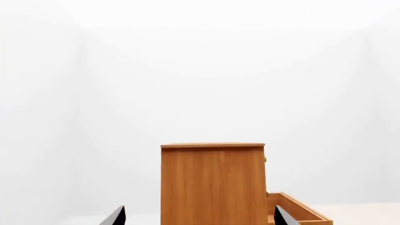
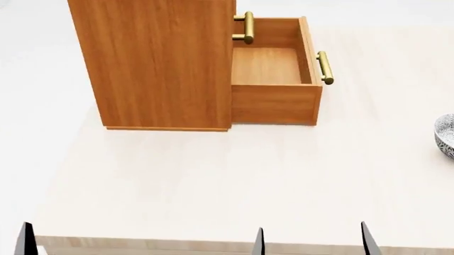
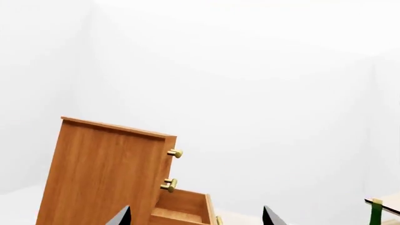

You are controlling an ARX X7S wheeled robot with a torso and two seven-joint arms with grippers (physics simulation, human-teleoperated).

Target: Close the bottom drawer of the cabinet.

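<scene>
On the pale wood tabletop [image 2: 212,180], the boxy orange-brown wood-grain cabinet [image 2: 159,64] stands at the far left, its side panel facing the robot. The bottom drawer [image 2: 273,79], a shallow orange-brown box with a brass bar handle [image 2: 324,67], juts fully out to the cabinet's right, empty inside. Further right, a patterned grey bowl [image 2: 445,135] sits at the table edge, well apart from the drawer.

Both arms hang back at the near edge. The left gripper [image 1: 196,216] has its fingers spread, empty; the right gripper [image 3: 196,216] likewise is spread and holds nothing.

The right arm is probably the better placed: bring it beyond the drawer front, meet the plain face beside the handle, and push leftward, straight along the slide, so the cabinet does not skid.
</scene>
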